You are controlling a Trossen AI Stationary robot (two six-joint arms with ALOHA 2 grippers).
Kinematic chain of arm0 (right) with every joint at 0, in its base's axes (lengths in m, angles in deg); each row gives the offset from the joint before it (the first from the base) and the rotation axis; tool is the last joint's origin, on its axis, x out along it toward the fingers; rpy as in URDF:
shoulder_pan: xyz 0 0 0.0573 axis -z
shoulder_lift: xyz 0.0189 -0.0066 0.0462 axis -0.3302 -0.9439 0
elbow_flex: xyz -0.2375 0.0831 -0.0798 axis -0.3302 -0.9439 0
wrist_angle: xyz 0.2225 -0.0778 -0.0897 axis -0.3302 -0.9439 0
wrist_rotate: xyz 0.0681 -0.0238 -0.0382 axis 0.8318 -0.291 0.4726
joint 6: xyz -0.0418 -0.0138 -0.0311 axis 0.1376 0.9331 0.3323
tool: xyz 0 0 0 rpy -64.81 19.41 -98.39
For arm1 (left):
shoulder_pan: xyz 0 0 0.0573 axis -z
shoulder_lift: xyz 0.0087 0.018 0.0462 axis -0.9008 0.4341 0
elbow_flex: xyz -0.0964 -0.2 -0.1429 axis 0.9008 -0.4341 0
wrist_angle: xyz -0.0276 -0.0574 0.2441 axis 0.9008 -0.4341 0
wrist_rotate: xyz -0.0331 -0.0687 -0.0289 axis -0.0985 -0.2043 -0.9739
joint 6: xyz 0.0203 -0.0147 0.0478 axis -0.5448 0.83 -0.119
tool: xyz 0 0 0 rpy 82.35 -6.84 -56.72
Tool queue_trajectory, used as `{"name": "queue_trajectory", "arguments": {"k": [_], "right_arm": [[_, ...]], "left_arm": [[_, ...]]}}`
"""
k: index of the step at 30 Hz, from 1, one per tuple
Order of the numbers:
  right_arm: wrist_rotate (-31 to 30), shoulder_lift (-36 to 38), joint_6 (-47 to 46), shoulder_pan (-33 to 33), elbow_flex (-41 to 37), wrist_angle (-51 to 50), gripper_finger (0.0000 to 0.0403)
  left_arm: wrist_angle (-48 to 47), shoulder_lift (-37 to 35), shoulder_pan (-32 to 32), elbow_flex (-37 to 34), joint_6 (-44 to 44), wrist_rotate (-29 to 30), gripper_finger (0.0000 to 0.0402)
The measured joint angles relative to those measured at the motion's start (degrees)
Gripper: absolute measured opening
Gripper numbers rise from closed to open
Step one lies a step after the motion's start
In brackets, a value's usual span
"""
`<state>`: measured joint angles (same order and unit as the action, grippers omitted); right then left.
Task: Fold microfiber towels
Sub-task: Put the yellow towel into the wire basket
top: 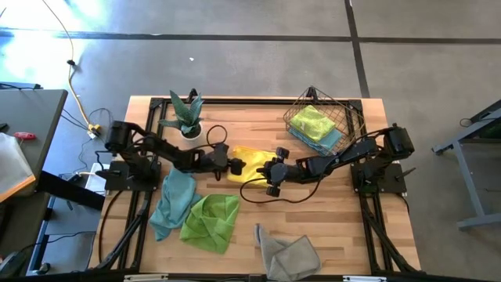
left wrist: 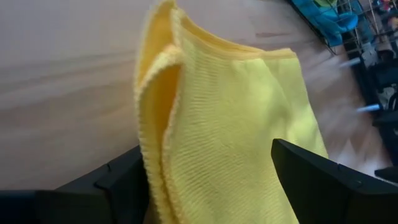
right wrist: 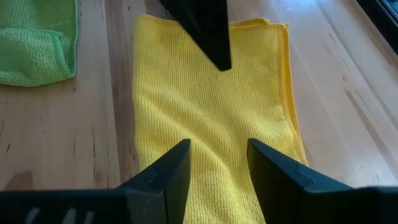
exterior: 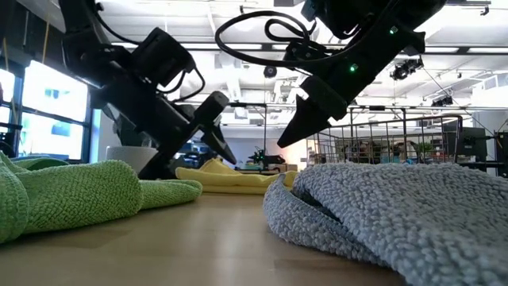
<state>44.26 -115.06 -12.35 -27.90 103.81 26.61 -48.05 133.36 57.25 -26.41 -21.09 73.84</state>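
no readable labels anywhere, fuzzy folded yellow microfiber towel (top: 252, 154) mid-table on pale wood planks, left gripper (left wrist: 211, 180) spread wide straddling its edge, right gripper (right wrist: 217, 165) part-open, empty above it, copper wire basket (top: 333, 110) far right

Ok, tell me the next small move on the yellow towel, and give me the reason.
Probably bring the left end effector down and close it on the near edge of the yellow towel. That towel lies folded over on the wooden table, its doubled edge between the open left fingers. The right end effector hovers open above it, holding nothing, so no further fold can start without a grip.
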Motion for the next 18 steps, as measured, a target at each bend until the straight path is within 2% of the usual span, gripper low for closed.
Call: {"name": "queue_trajectory", "arguments": {"k": [4, 7, 14, 18], "right_arm": [[-0.01, 0.00, 0.00, 0.02, 0.00, 0.00, 0.0149], [-0.01, 0.00, 0.00, 0.00, 0.00, 0.00, 0.0149], [-0.01, 0.00, 0.00, 0.00, 0.00, 0.00, 0.0149], [-0.01, 0.00, 0.00, 0.00, 0.00, 0.00, 0.0149]], "left_arm": [[-3.41, 0.13, 0.14, 2.45, -1.92, -1.92, 0.0270], [-6.37, 0.13, 0.14, 3.61, -3.52, -3.50, 0.0231], [-8.05, 0.18, -0.84, 3.67, -6.66, -4.29, 0.0090], [-7.89, 0.24, -1.85, 3.64, -10.43, -6.86, 0.0014]]}}
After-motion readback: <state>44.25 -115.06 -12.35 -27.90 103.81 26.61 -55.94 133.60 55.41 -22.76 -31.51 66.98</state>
